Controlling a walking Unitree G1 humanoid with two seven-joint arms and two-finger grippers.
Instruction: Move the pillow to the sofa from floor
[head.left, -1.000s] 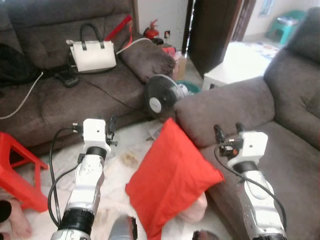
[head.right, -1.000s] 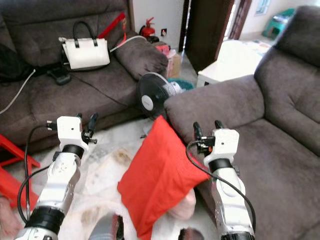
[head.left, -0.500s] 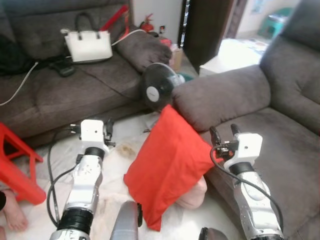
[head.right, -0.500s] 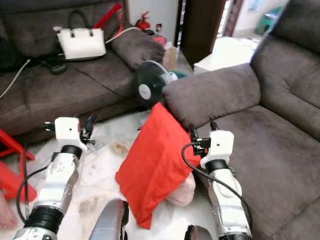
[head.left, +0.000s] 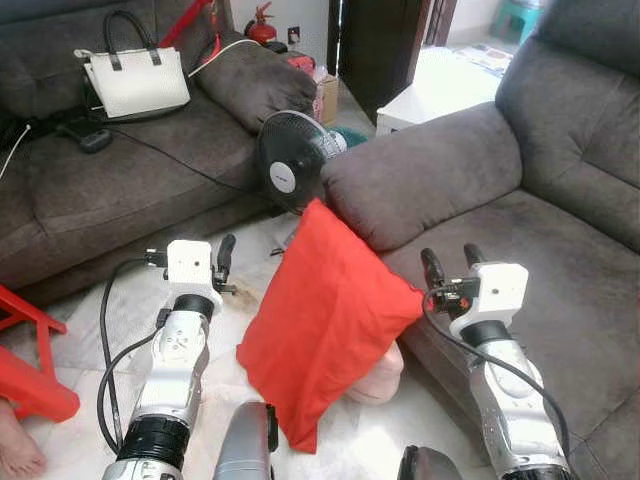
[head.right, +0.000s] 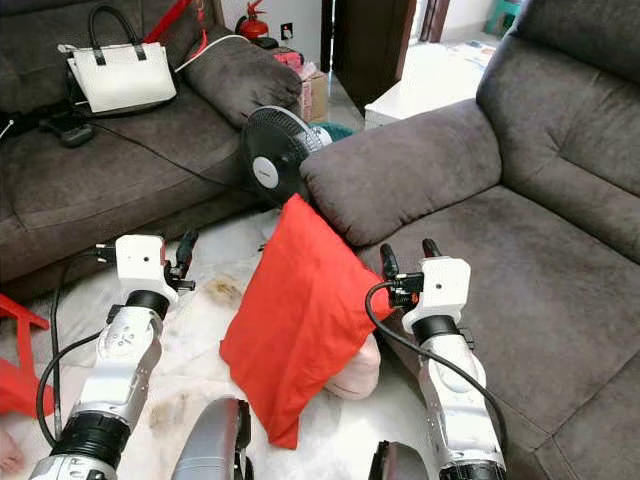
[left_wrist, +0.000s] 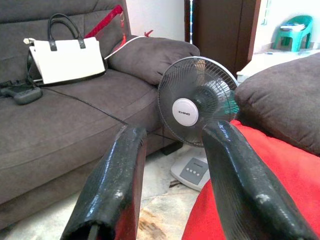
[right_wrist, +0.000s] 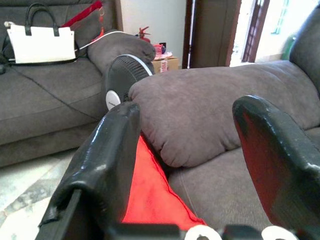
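even daylight fills my views, brightest beyond the dark door (head.left: 375, 45), where the floor blows out to white. the pillow (head.left: 325, 320) glows saturated red, dropping a soft shadow beneath itself. my head views are sharp; in my wrist views my own fingers (left_wrist: 112, 190) loom slightly soft beside the crisp fan (left_wrist: 195, 105).

View closer to pillow (head.left: 325, 320)
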